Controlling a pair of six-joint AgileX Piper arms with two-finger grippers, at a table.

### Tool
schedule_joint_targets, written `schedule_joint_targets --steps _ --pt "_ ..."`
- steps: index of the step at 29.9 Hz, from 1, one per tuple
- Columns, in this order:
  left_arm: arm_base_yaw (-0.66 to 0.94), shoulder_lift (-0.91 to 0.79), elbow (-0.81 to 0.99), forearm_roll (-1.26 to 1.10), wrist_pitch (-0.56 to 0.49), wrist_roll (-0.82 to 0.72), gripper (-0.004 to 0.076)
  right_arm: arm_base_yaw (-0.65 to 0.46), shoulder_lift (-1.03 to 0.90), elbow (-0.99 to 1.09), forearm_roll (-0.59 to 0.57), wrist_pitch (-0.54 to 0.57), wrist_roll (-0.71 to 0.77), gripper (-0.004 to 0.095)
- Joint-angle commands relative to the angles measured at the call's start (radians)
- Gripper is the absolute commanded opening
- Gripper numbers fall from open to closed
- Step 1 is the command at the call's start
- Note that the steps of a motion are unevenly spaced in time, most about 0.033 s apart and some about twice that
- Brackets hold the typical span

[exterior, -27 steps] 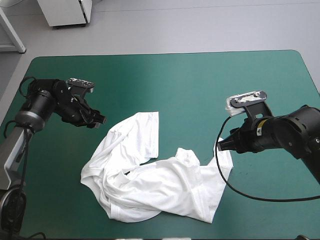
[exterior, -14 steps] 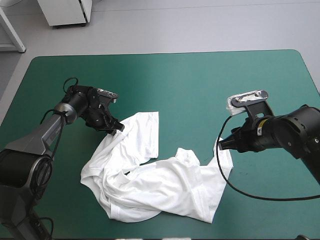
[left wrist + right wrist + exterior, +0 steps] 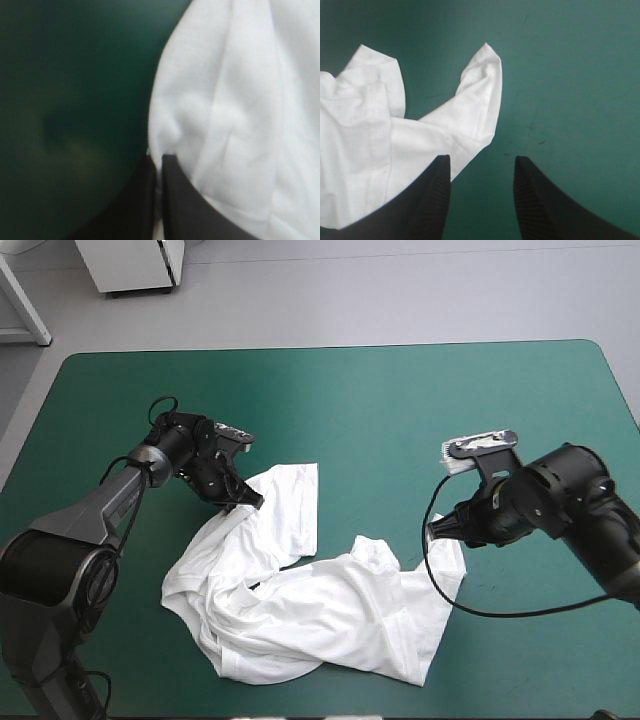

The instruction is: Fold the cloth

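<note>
T-shirt (image 3: 300, 610): white, crumpled on the teal-green surface (image 3: 400, 400). Left jaws are clamped on its far-left edge, the pinched fold partly hidden. Right jaws are held apart beside its right corner.

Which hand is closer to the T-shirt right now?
Left. The left hand is shut on the far edge of the T-shirt; the right hand is open, with a corner just ahead, not gripped.

The T-shirt (image 3: 300, 590) lies on the table (image 3: 400, 410) toward its near edge, with the left gripper (image 3: 254, 502) at its far-left edge and the right gripper (image 3: 433, 530) just beside its right corner.
</note>
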Motion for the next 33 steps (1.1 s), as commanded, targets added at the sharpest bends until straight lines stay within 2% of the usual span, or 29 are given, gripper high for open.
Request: schedule_joint_targets --steps 1,7,9,14,16,23,33 --pt "-0.003 -0.003 -0.003 0.01 -0.019 -0.005 -0.0022 -0.008 0.045 0.03 0.019 -0.006 -0.004 0.0392" --pt "-0.003 -0.003 -0.003 0.005 -0.019 -0.005 -0.0022 -0.032 0.147 0.078 0.035 -0.109 -0.01 0.0392" --pt "-0.003 -0.003 -0.003 0.005 -0.019 -0.005 -0.0022 -0.09 0.187 0.078 0.072 -0.137 -0.047 0.0392" --pt "-0.003 -0.003 -0.003 0.005 -0.03 -0.005 -0.0022 -0.256 0.273 0.076 0.25 -0.181 -0.211 0.0394" --pt "-0.003 -0.003 -0.003 0.005 -0.041 -0.005 -0.0022 -0.287 0.301 0.076 0.267 -0.194 -0.235 0.0394" --pt "-0.003 -0.003 -0.003 0.005 -0.051 -0.005 -0.0022 -0.285 0.369 0.076 0.282 -0.272 -0.257 0.0407" --pt "-0.003 -0.003 -0.003 0.005 -0.064 -0.005 -0.0022 -0.283 0.453 0.076 0.34 -0.304 -0.261 0.0407"
